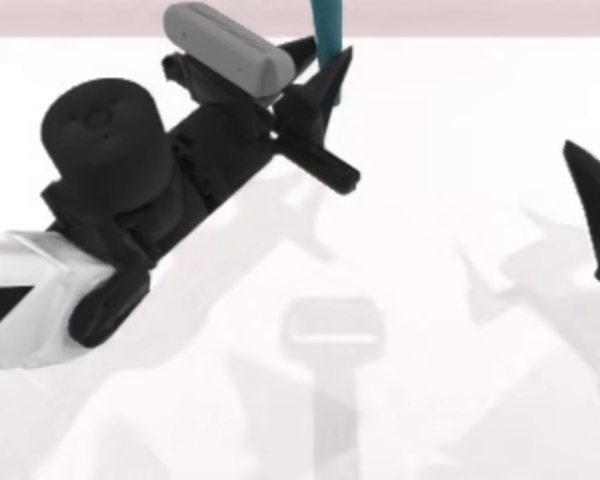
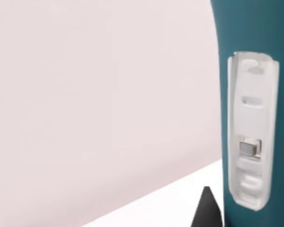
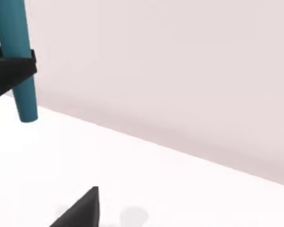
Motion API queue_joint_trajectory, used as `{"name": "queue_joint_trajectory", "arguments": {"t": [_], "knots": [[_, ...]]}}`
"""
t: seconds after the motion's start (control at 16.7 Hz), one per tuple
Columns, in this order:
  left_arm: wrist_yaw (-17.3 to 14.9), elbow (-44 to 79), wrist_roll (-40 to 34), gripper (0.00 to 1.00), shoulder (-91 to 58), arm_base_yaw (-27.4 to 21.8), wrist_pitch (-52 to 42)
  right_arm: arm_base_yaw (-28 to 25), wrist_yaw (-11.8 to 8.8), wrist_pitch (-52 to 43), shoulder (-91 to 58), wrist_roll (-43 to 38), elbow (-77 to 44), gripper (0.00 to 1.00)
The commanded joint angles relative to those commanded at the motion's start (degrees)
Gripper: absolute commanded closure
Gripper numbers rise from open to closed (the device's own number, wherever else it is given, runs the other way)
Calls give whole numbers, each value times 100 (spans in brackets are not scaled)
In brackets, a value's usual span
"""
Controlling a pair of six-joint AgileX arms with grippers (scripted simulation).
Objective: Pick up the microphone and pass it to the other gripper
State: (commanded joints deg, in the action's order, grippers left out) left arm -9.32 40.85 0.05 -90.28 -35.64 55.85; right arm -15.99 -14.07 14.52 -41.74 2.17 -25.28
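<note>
Our left arm reaches diagonally from the table's (image 1: pixel 430 330) left edge toward its far edge, wrist raised. Our left gripper (image 1: pixel 320 65) is clamped on the teal handle of the microphone (image 1: pixel 328 30), held upright above the far edge, clear of the surface. The left wrist view shows the handle's white switch (image 2: pixel 251 130) close up. At the right edge, only pointed black fingers of our right gripper (image 1: pixel 595 215) show; we cannot tell whether they are apart.
</note>
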Motion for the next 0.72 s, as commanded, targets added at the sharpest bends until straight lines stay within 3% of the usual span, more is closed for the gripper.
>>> {"name": "queue_joint_trajectory", "arguments": {"t": [0.24,0.42,0.72], "knots": [[0,0,0,100,0,0,0,-632,-558,554,-1588,79,-971,0],[0,0,0,100,0,0,0,-981,-865,890,-2471,131,-1537,0],[0,0,0,100,0,0,0,-1175,-1036,1090,-2921,167,-1866,0]]}}
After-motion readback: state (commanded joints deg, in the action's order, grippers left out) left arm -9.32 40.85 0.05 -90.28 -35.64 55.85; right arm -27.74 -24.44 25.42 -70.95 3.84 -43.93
